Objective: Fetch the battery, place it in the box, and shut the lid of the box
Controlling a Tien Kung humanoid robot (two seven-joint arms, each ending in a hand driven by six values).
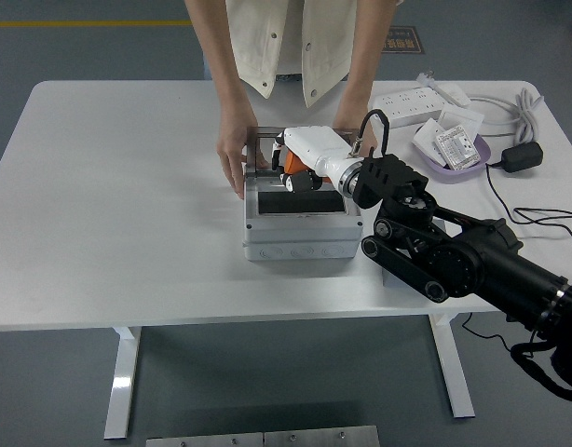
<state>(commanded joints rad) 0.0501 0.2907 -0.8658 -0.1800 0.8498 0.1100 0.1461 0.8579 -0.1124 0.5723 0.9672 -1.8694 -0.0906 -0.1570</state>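
The grey box [300, 233] stands mid-table with its clear lid [267, 140] raised at the back. A person's two hands [232, 158] rest against the box's left and right sides, steadying it. My right hand [300, 173], white with black fingers, hovers over the box's dark opening. Its fingers are curled around an orange battery [296, 164]. My black right arm [454, 256] crosses in from the lower right and hides the grey foam block beside the box. My left hand does not appear.
A white power strip [418, 101] with cables lies at the back right. Next to it a purple tray [452, 149] holds small packets, and a black adapter [522, 155] lies near the right edge. The person stands close against the far edge.
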